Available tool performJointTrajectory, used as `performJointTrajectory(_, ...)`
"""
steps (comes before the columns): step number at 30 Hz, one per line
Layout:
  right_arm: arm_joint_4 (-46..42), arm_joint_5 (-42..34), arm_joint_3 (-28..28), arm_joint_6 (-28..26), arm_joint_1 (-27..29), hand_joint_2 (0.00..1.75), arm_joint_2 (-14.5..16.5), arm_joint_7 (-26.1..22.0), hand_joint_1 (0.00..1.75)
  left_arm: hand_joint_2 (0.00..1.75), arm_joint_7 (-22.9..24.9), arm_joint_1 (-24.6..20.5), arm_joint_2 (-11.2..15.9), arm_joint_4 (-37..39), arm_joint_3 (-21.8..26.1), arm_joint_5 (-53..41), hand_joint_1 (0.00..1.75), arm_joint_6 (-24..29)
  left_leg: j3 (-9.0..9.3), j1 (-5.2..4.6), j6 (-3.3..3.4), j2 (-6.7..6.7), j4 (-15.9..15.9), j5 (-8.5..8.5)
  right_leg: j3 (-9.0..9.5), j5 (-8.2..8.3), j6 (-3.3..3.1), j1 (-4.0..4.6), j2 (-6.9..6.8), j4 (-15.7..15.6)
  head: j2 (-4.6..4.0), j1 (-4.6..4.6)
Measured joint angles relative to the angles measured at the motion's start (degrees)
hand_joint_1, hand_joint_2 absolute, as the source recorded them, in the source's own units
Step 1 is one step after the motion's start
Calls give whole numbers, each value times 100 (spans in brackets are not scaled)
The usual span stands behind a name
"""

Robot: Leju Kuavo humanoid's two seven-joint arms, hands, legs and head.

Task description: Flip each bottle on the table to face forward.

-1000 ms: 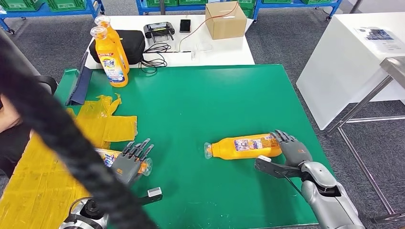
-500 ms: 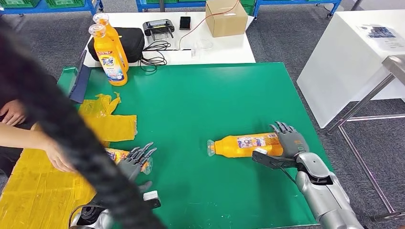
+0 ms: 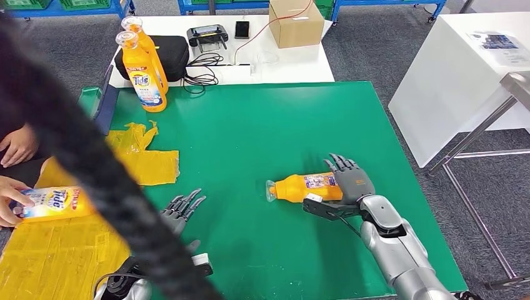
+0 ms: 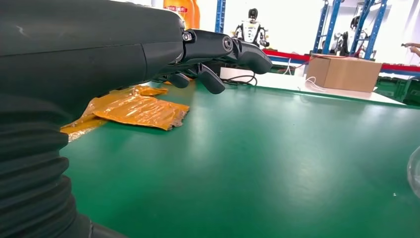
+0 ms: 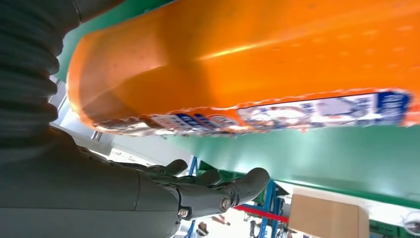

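Observation:
An orange detergent bottle (image 3: 300,187) lies on its side on the green mat (image 3: 250,137), cap toward my left. My right hand (image 3: 351,185) rests against its base end, fingers spread over the far side and the thumb at the near side. In the right wrist view the bottle (image 5: 247,64) lies close to the palm with the fingers (image 5: 218,191) stretched out straight. My left hand (image 3: 181,210) hovers low over the mat, fingers apart and empty (image 4: 218,52). A person's hand (image 3: 9,201) holds another orange bottle (image 3: 53,200) over the yellow sheets. Two orange bottles (image 3: 144,72) stand upright at the back left.
Yellow plastic sheets (image 3: 140,164) cover the mat's left side. A blurred black band (image 3: 94,169) crosses the left of the head view. Behind, a white table (image 3: 294,65) carries a cardboard box (image 3: 296,24), a black bag (image 3: 172,56), cables and a phone. A white cabinet (image 3: 462,81) stands right.
The person took the bottle from under my left hand and drew it left over the yellow sheets. My right hand and its bottle shifted left on the mat.

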Motion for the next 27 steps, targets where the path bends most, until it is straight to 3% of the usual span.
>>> performJointTrajectory(3, 266, -217, 113, 609, -159, 175, -23, -71, 175, 175, -170, -40, 0, 8, -2, 187, 0, -56, 2, 0, 0, 3, 1, 0, -4, 0, 0, -1, 1, -1, 0, 0)
performJointTrajectory(8, 1138, -828, 465, 1589, -656, 175, -366, -401, 175, 175, -441, -405, -25, 246, -78, 514, 0, -87, 49, 1, 3, -3, 2, -4, -12, -7, 8, -2, 0, -9, 0, 1)
performJointTrajectory(14, 1599, -1315, 684, 1801, -904, 175, -672, -343, 175, 175, -587, -618, -64, 465, -188, 943, 0, -236, 80, -2, 14, -39, 3, -3, 22, -16, 22, -7, -23, -17, 0, 1)
performJointTrajectory(18, 1671, -1612, 749, 1873, -943, 175, -795, -229, 175, 175, -766, -694, -99, 535, -190, 1507, 0, -613, 89, -7, 19, -43, 5, -1, 41, -12, 28, -13, -24, -27, 0, 2)
performJointTrajectory(20, 1675, -1843, 744, 1724, -917, 175, -790, -196, 175, 87, -859, -683, -131, 521, -144, 2158, 0, -1171, 88, -8, 20, -42, 5, -1, 53, -9, 30, -14, -24, -29, 0, 2)
performJointTrajectory(22, 1655, -2240, 672, 1362, -836, 175, -687, -230, 175, 0, -865, -577, -176, 396, -5, 3237, 0, -2104, 84, -8, 22, -36, 4, 0, 88, -1, 38, -14, -22, -28, 0, 3)
performJointTrajectory(25, 1192, -3336, 303, 896, -531, 175, -213, -434, 175, 0, -468, -155, -278, -232, 387, 5155, 0, -3789, 84, -6, 19, 3, 3, -5, 103, 9, 47, -9, 13, -26, 0, 4)
performJointTrajectory(27, 590, -4076, 84, 915, -206, 175, 157, -474, 175, 87, -168, 158, -347, -764, 623, 6014, 0, -4483, 81, -6, 13, 44, 3, -13, 78, 15, 38, -5, 54, -25, 0, 2)
